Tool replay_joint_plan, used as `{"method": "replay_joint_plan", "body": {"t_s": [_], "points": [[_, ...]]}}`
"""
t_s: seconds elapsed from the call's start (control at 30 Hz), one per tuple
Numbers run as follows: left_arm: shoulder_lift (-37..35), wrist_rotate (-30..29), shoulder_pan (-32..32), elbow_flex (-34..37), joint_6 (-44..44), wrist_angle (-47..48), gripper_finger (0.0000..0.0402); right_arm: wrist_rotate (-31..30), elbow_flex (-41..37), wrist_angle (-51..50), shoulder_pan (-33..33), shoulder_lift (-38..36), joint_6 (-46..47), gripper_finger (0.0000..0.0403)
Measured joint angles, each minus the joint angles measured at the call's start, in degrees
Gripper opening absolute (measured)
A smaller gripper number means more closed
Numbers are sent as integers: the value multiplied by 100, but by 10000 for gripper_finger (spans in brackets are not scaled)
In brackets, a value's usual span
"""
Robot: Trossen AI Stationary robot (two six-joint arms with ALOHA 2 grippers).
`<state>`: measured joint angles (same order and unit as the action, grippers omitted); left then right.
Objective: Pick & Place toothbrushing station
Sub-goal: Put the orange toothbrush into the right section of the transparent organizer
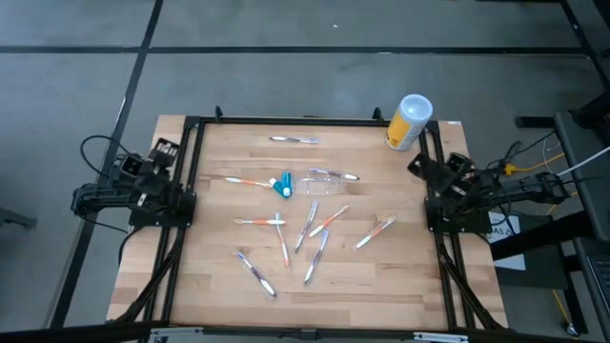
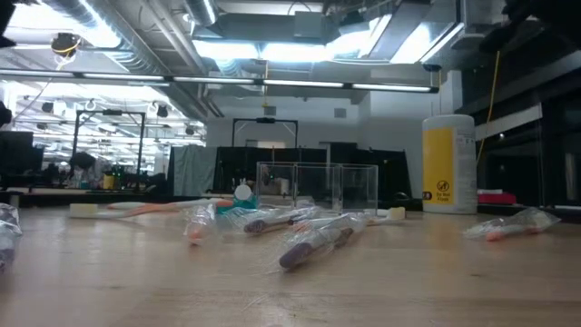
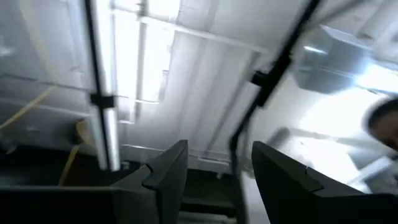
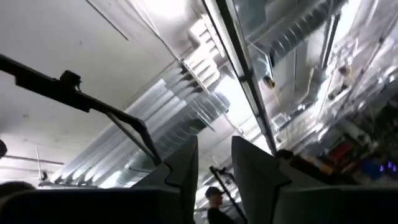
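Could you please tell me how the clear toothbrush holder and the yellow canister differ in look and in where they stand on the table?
The toothbrushing station is see-through and boxy; the yellow canister is opaque and round, with a white lid. In the low view the station stands lower than the canister. The station sits mid-table among wrapped toothbrushes; the canister stands alone at the far right corner. Both stand free of the grippers.

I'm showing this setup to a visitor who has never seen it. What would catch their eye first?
Probably the scatter of wrapped toothbrushes across the middle of the wooden table, around a small clear plastic holder lying near a teal-capped tube. Next, the yellow cylinder canister with a white lid at the far right corner. Both dark arms wait folded at the table's sides, left gripper and right gripper empty, pointing at the ceiling.
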<state>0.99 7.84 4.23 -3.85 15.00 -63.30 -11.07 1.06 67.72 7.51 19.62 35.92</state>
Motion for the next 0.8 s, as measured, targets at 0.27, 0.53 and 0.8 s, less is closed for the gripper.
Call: {"method": "replay_joint_plan", "body": {"t_s": [0.27, 0.53, 0.8], "points": [[235, -1120, 0, -563, -120, 223, 167, -588, 309, 24, -16, 2, -712, 100], [963, -2288, -2, -1471, 66, 2714, 158, -449, 1521, -2473, -30, 5, -599, 100], [2192, -4883, 0, -3060, 582, 6892, 127, -1333, 4538, -9921, -31, 969, 1203, 100]]}}
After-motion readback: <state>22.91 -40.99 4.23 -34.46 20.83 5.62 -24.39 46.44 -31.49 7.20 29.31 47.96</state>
